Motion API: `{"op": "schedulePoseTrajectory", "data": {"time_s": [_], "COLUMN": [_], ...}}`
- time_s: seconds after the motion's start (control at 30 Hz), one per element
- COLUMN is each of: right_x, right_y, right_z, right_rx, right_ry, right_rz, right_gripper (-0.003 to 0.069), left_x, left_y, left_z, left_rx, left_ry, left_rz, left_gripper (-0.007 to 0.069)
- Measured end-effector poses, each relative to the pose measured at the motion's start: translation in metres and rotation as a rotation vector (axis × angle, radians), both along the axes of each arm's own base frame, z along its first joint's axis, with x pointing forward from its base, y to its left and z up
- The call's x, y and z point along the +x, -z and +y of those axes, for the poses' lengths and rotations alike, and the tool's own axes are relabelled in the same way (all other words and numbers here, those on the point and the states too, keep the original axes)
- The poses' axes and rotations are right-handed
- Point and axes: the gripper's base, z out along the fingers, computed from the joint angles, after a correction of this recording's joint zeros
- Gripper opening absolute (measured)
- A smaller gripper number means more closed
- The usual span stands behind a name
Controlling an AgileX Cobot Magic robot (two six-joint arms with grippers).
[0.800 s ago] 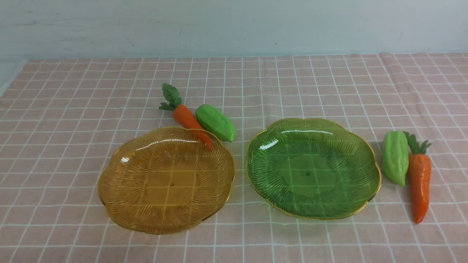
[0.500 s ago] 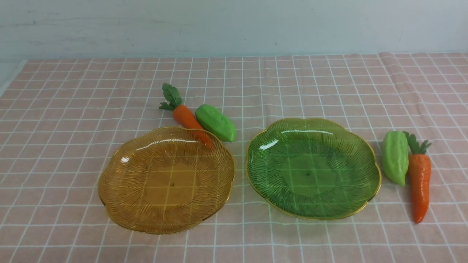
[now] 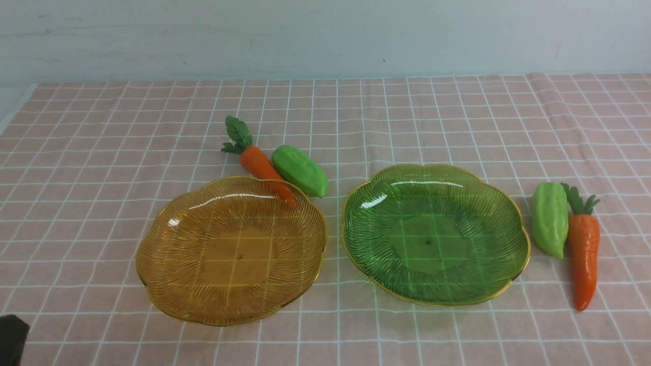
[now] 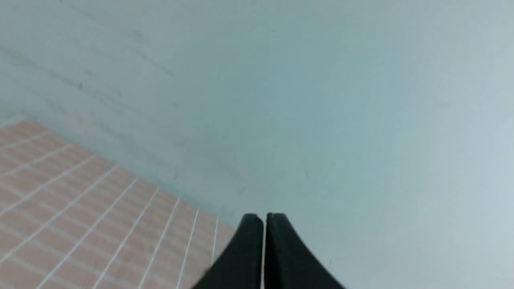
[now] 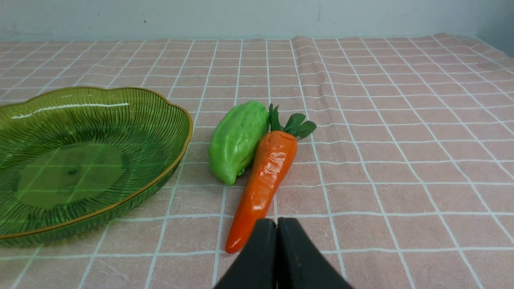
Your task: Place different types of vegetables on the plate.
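1. The pink checked surface (image 3: 91,152) carries an amber plate (image 3: 231,254) on the left and a green plate (image 3: 432,239) on the right, set close together.
2. The left carrot (image 3: 257,163) and left gourd (image 3: 300,171) lie side by side at the amber plate's far rim.
3. The right gourd (image 3: 549,218) and right carrot (image 3: 584,254) lie touching, just right of the green plate.
4. The left jaws are pressed together on nothing, facing the wall (image 4: 321,100).
5. The right jaws are likewise closed and empty, held well above the table, short of the right carrot.

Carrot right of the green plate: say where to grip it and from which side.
Come from above and pinch the carrot across its tapering half, past the tip of the gourd lying beside its thick end. It lies flat, both flanks probably free there.
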Motion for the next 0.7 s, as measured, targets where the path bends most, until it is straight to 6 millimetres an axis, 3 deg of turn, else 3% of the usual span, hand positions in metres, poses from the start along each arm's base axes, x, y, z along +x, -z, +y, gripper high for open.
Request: {"op": "schedulePoseTrajectory", "data": {"time_s": [0.23, 0.27, 0.33, 0.43, 0.5, 0.6, 0.7], "right_x": [0.000, 0.000, 0.001, 0.002, 0.002, 0.002, 0.002], "right_y": [0.000, -0.001, -0.004, -0.013, -0.021, -0.026, -0.027], "right_z": [-0.001, -0.001, 0.001, 0.002, 0.002, 0.001, 0.000], "right_rx": [-0.031, -0.028, 0.024, 0.179, 0.358, 0.568, 0.704], "right_ry": [0.002, 0.002, -0.003, 0.001, 0.014, 0.036, 0.052], "right_rz": [-0.001, -0.008, -0.056, -0.156, -0.244, -0.307, -0.327], "right_gripper": [-0.0015, -0.0015, -0.0015, -0.0015, -0.0015, -0.0015, -0.0015], "left_x": [-0.012, -0.014, -0.023, -0.022, -0.009, 0.025, 0.069], "left_y": [-0.026, -0.034, -0.071, -0.116, -0.136, -0.146, -0.137], "left_z": [0.012, 0.012, 0.009, -0.003, -0.012, -0.025, -0.033], "left_rx": [-0.076, -0.083, -0.079, 0.034, 0.138, 0.256, 0.314], "left_ry": [-0.110, -0.109, -0.067, 0.030, 0.109, 0.249, 0.382], "left_rz": [-0.284, -0.309, -0.342, -0.183, 0.011, 0.357, 0.713], "left_gripper": [-0.0003, -0.0003, -0.0003, -0.0003, -0.0003, -0.0003, -0.0003]}}
